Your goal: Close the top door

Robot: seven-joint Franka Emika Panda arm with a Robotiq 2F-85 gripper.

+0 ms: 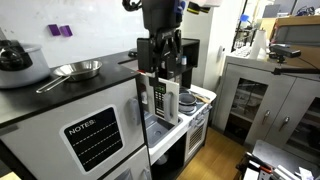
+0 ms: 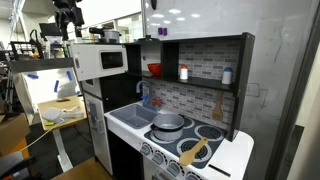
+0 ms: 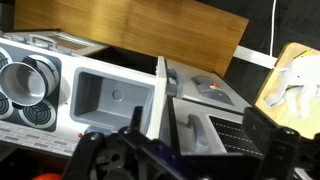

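Observation:
The microwave door (image 1: 162, 100) stands open, sticking out from the grey fridge unit, and its white outer face with a keypad and a handle is turned to the camera. It also shows in an exterior view (image 2: 100, 60) as a white panel with a dark window. In the wrist view I see it from above as a thin pale edge (image 3: 158, 95) between the sink and the fridge top. My gripper (image 1: 163, 62) hangs just above the door's top edge, also seen high up in an exterior view (image 2: 68, 22). In the wrist view my gripper (image 3: 185, 150) is open and empty, with its fingers spread wide.
The upper grey door with a NOTES chalkboard (image 1: 95, 135) and a handle (image 3: 195, 130) is shut. A pot (image 1: 15, 55) and a pan (image 1: 78, 70) sit on the dark top. The sink (image 3: 110, 95) and stove (image 2: 185, 135) lie beside the fridge. A beige glass-door cabinet (image 1: 260, 95) stands beyond.

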